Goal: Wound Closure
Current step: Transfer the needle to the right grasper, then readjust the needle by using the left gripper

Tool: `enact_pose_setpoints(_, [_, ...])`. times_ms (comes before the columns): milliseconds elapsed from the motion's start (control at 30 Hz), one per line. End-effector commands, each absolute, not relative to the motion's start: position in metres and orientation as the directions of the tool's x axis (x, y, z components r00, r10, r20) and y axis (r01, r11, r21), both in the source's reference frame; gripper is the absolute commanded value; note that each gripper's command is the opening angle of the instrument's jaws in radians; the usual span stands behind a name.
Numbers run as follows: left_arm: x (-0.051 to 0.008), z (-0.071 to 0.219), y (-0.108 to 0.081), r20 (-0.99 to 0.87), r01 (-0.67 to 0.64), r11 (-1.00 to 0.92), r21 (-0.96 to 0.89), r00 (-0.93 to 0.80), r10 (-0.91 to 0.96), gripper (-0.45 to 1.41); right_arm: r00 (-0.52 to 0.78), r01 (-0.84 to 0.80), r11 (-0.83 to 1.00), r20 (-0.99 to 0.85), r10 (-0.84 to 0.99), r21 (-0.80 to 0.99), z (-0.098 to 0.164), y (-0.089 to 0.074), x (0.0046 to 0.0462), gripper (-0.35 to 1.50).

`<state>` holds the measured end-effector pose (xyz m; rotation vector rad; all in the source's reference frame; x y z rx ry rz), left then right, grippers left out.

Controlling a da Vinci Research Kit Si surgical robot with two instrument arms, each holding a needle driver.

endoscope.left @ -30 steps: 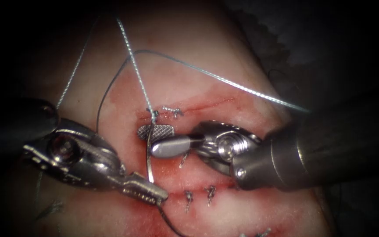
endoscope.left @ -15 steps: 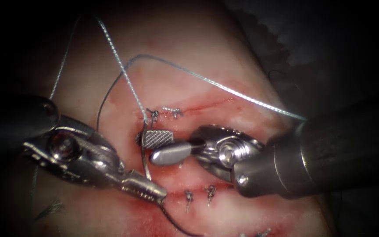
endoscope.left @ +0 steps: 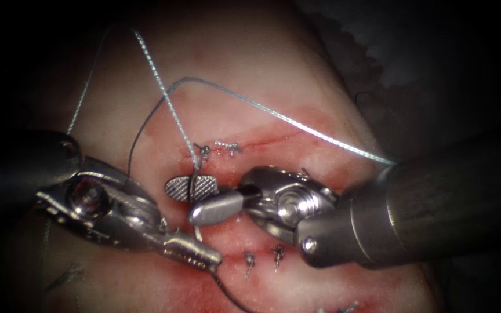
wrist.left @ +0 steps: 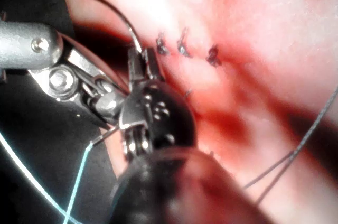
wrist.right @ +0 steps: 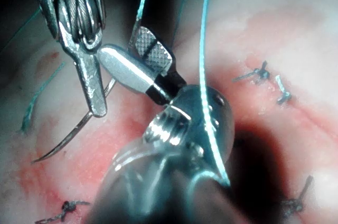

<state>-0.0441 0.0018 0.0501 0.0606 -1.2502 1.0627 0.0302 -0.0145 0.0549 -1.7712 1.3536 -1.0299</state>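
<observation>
My left tool (endoscope.left: 207, 258) comes in from the left, its jaws shut on the curved needle (endoscope.left: 195, 229) around mid-curve. The needle rises from those jaws to its thread end near a stitch knot (endoscope.left: 203, 152), and its pointed part (wrist.right: 68, 139) sweeps out low over the tissue (endoscope.left: 250, 69), not visibly in it. My right tool (endoscope.left: 184, 201) stands open with the needle's upper part between its ridged jaw and smooth jaw. Pale thread (endoscope.left: 158, 75) climbs from the needle's end. Up close, the left jaws (wrist.left: 141, 60) clamp the dark needle (wrist.left: 113, 12), and the right jaws (wrist.right: 122, 46) are spread.
Short cut thread ends mark finished stitches (endoscope.left: 228, 146) above the tools and more (endoscope.left: 263, 258) below them. A second thread strand (endoscope.left: 297, 123) arcs across the tissue to the right shaft. Red fluid wets the tissue around the cut (endoscope.left: 273, 138).
The right tool has slid left, so its open jaws now straddle the needle's upper part. The thread above has swung left. The left tool has barely moved and still holds the needle.
</observation>
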Motion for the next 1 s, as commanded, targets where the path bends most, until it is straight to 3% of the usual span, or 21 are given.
enact_pose_setpoints(33, [-0.0448, 0.0505, 0.0025, 0.783, -0.675, 0.548, -0.494, -0.072, 0.618, -0.45, 0.156, -0.437, -0.235, 0.184, -0.97, -0.868, 0.0554, -0.0145, 0.0313, -0.3])
enact_pose_setpoints(200, [-0.0448, 0.0504, 0.0025, 0.806, -0.677, 0.577, -0.457, -0.041, 0.591, -0.42, 0.145, -0.444, -0.233, 0.188, -0.971, -0.865, 0.0559, -0.0138, 0.0316, -0.35])
enact_pose_setpoints(233, [-0.0448, 0.0504, 0.0026, 0.831, -0.679, 0.607, -0.413, -0.007, 0.557, -0.27, 0.138, -0.446, -0.23, 0.188, -0.973, -0.865, 0.056, -0.0135, 0.0315, -0.35])
enact_pose_setpoints(267, [-0.045, 0.0502, 0.0032, 0.868, -0.671, 0.667, -0.323, 0.07, 0.491, 0.29, 0.142, -0.44, -0.223, 0.178, -0.974, -0.87, 0.0562, -0.0131, 0.0313, -0.35])
enact_pose_setpoints(300, [-0.045, 0.0502, 0.0032, 0.868, -0.671, 0.667, -0.323, 0.07, 0.491, 0.29, 0.142, -0.44, -0.223, 0.178, -0.974, -0.87, 0.0562, -0.0131, 0.0313, -0.35])
enact_pose_setpoints(333, [-0.0451, 0.0501, 0.0037, 0.88, -0.664, 0.69, -0.288, 0.101, 0.464, 0.52, 0.146, -0.436, -0.219, 0.172, -0.974, -0.873, 0.0562, -0.0128, 0.0312, -0.35])
enact_pose_setpoints(400, [-0.0452, 0.0498, 0.0045, 0.909, -0.642, 0.746, -0.177, 0.184, 0.374, 0.79, 0.163, -0.426, -0.228, 0.173, -0.971, -0.876, 0.0563, -0.0123, 0.0309, -0.35])
enact_pose_setpoints(467, [-0.045, 0.0493, 0.0053, 0.921, -0.614, 0.78, -0.122, 0.223, 0.32, 0.79, 0.208, -0.404, -0.275, 0.205, -0.956, -0.873, 0.0563, -0.0115, 0.0306, -0.35])
enact_pose_setpoints(533, [-0.0447, 0.0486, 0.006, 0.929, -0.563, 0.824, -0.062, 0.269, 0.254, 0.67, 0.243, -0.381, -0.327, 0.248, -0.938, -0.865, 0.0564, -0.0103, 0.03, -0.35])
enact_pose_setpoints(567, [-0.0444, 0.048, 0.0066, 0.928, -0.492, 0.87, 0.007, 0.328, 0.178, 0.67, 0.265, -0.332, -0.389, 0.311, -0.913, -0.859, 0.0566, -0.0093, 0.0292, -0.35])
enact_pose_setpoints(600, [-0.0443, 0.0476, 0.0072, 0.924, -0.441, 0.895, 0.063, 0.364, 0.115, 0.39, 0.273, -0.295, -0.423, 0.349, -0.896, -0.857, 0.0567, -0.0088, 0.0285, -0.35])
enact_pose_setpoints(633, [-0.0443, 0.0476, 0.0072, 0.924, -0.441, 0.895, 0.063, 0.364, 0.115, 0.39, 0.273, -0.295, -0.423, 0.349, -0.896, -0.857, 0.0567, -0.0088, 0.0285, -0.35])
enact_pose_setpoints(667, [-0.0441, 0.0471, 0.0084, 0.902, -0.333, 0.918, 0.214, 0.429, -0.055, 0.29, 0.273, -0.246, -0.464, 0.398, -0.876, -0.851, 0.057, -0.0083, 0.0274, -0.35])
enact_pose_setpoints(700, [-0.0441, 0.0471, 0.0084, 0.902, -0.333, 0.918, 0.214, 0.429, -0.055, 0.29, 0.273, -0.246, -0.464, 0.398, -0.876, -0.851, 0.057, -0.0083, 0.0274, -0.35])
enact_pose_setpoints(733, [-0.0439, 0.0467, 0.0093, 0.849, -0.219, 0.905, 0.364, 0.478, -0.226, 0.35, 0.274, -0.222, -0.484, 0.422, -0.864, -0.847, 0.0571, -0.0081, 0.0269, -0.35])
enact_pose_setpoints(833, [-0.0428, 0.0461, 0.0111, 0.558, 0.145, 0.69, 0.709, 0.484, -0.674, 0.41, 0.275, -0.018, -0.591, 0.564, -0.779, -0.807, 0.0568, -0.0073, 0.0262, -0.35])
enact_pose_setpoints(933, [-0.0408, 0.0469, 0.0118, 0.174, 0.437, 0.292, 0.851, 0.289, -0.941, 0.37, 0.19, 0.212, -0.674, 0.707, -0.681, -0.707, 0.0548, -0.0081, 0.0258, -0.35])
enact_pose_setpoints(1000, [-0.0403, 0.0474, 0.0119, 0.108, 0.475, 0.213, 0.854, 0.237, -0.965, 0.37, 0.188, 0.23, -0.687, 0.724, -0.664, -0.69, 0.0544, -0.0081, 0.0259, -0.35])
